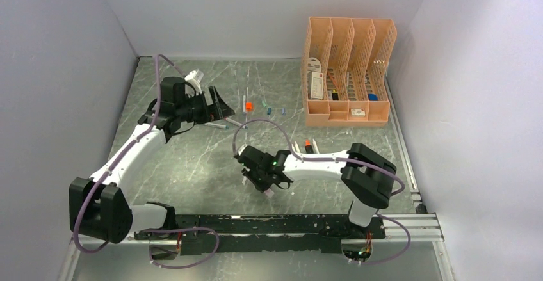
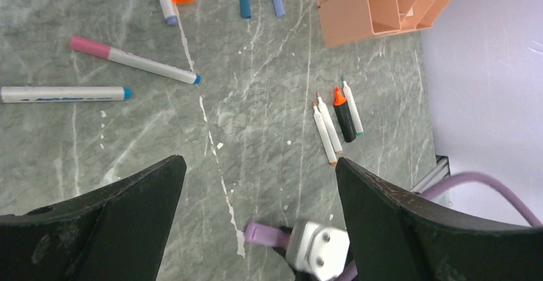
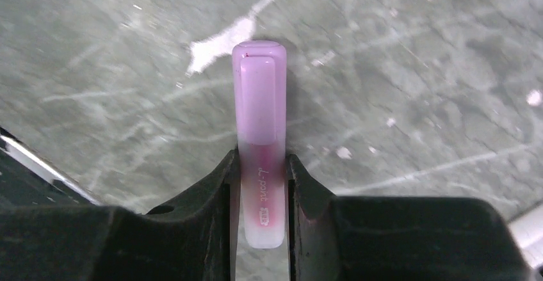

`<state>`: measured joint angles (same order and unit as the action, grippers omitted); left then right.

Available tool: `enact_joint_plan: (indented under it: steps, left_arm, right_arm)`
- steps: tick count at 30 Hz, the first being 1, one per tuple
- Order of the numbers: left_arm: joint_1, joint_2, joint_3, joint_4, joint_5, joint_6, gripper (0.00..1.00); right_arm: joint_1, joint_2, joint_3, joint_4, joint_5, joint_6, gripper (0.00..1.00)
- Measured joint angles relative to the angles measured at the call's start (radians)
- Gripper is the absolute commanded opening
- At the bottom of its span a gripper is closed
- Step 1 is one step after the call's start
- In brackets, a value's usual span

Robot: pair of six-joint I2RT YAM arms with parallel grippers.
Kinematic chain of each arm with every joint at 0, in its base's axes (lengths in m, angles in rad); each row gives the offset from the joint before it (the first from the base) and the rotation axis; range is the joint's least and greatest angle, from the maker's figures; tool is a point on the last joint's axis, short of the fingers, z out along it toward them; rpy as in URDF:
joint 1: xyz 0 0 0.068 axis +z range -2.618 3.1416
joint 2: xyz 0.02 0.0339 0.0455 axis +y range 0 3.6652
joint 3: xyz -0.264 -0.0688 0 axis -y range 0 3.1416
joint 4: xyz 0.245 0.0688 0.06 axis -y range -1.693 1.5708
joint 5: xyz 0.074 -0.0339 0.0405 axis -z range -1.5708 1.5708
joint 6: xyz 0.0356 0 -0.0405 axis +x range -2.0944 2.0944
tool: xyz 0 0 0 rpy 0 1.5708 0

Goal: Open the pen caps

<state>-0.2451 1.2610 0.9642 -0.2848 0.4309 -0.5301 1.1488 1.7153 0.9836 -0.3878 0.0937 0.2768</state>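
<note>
Right gripper clamps pink pen, lilac cap at 12 o'clock; we should pinch cap with wide-open left gripper, pull axially.

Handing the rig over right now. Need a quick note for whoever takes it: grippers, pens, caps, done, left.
Left gripper: open, empty, above the table.
Right gripper: shut on the pink pen, lilac cap still on.
Four loose caps lie left of the organiser. Four pens with bare tips lie side by side in front of it.
Done: at least four caps off.
Left: pull the pink pen's cap, then check the other pens at far left, whose ends are unclear.
</note>
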Motion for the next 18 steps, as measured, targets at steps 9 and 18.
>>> enact_joint_plan:
  steps: [9,18]
  left_arm:
    - [0.002,0.037,-0.083,0.142,0.146,-0.081,0.97]
    - [-0.051,0.071,-0.241,0.484,0.282,-0.332,0.97]
  right_arm:
    - [-0.236,-0.221,-0.060,-0.048,-0.039,0.055,0.00]
    - [-0.421,-0.397,-0.062,0.014,-0.186,0.117,0.01]
